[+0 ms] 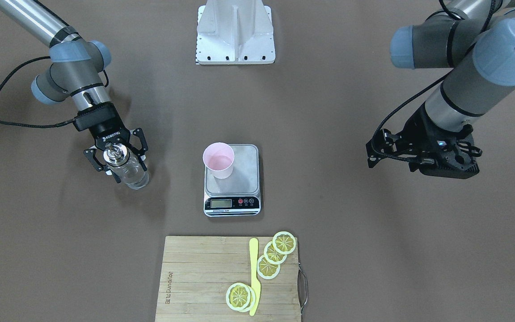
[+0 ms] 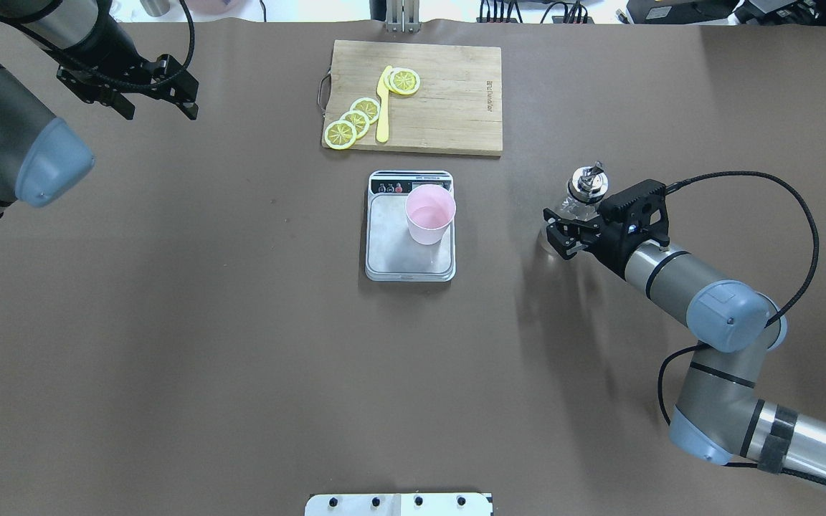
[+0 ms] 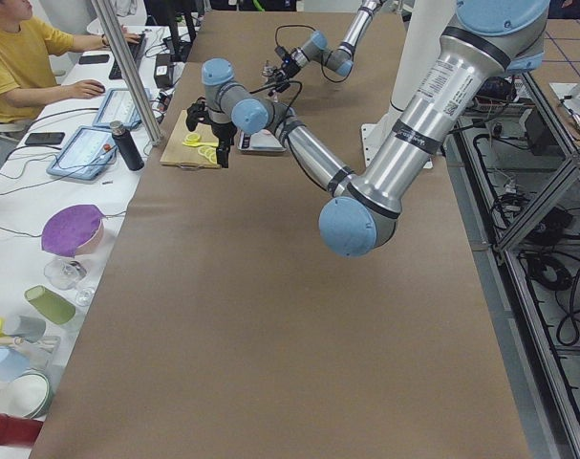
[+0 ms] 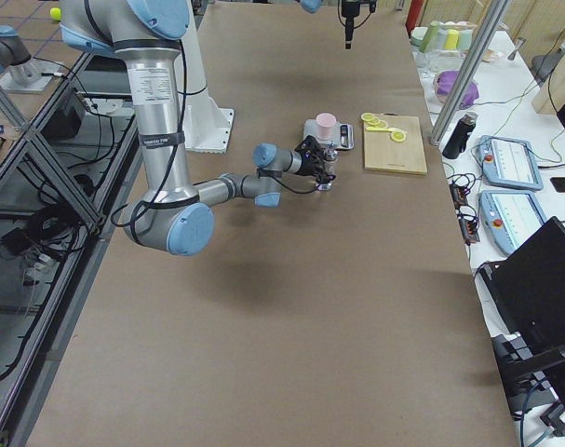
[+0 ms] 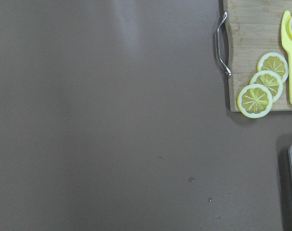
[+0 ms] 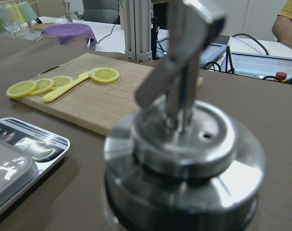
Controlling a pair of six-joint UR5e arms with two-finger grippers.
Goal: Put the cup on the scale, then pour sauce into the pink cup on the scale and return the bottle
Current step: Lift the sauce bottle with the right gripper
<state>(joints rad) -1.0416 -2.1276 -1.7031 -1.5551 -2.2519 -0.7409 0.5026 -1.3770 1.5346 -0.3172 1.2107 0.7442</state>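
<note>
The right gripper (image 1: 123, 169) is straddling the small clear glass bottle with a silver pourer cap (image 1: 131, 173), which is standing on the brown table (image 1: 329, 223) well apart from the scale; the gripper is closed on the bottle. The pale pink plastic cup (image 1: 218, 160) is sitting on the silver-grey rectangular scale (image 1: 246, 172). The left gripper (image 2: 160, 107) is hanging released and empty.

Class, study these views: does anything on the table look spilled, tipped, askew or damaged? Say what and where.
Nothing is tipped or broken. The cup stands off-centre on the scale, near one edge of its plate. The bottle is upright. Tiny specks on the table near the scale might be drops; too small to tell.
</note>
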